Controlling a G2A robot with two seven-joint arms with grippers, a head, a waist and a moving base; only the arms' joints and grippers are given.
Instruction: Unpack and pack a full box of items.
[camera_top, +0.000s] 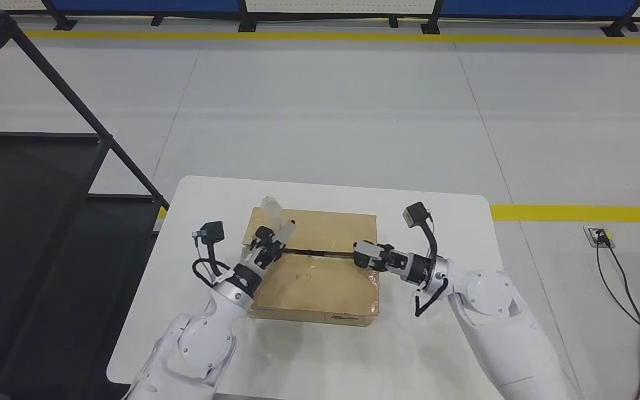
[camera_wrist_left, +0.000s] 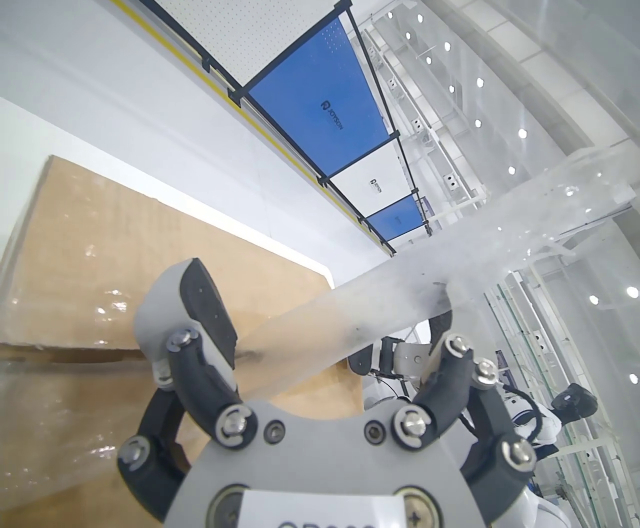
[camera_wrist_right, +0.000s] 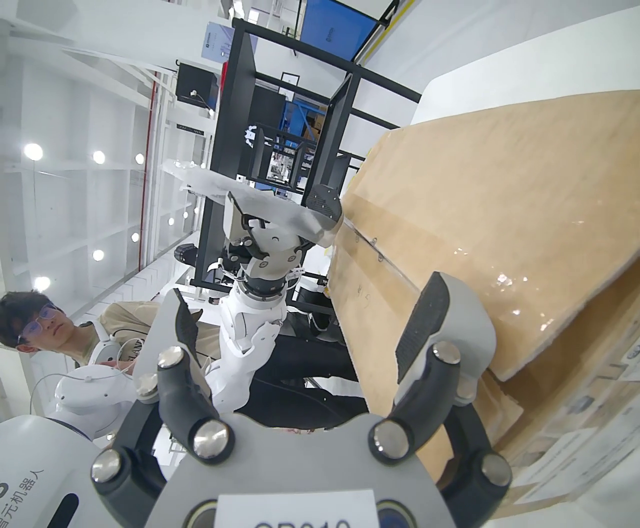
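Right gripper (camera_wrist_right: 310, 300): fingers spread, over box top by seam (camera_top: 320, 252)
Left gripper (camera_wrist_left: 320, 295): fingers apart, clear tape strip (camera_wrist_left: 450, 250) lying across them
Box (camera_top: 310, 285): cardboard, flaps down, mid-table (camera_top: 440, 330)

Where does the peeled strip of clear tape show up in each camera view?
Top view: the clear tape strip is at the back left corner of the cardboard box, just beyond the left gripper.
Left wrist view: the strip stretches across that gripper's fingers.
Right wrist view: the strip is far off, past the box's end.
Shared landmark: the box's centre seam.
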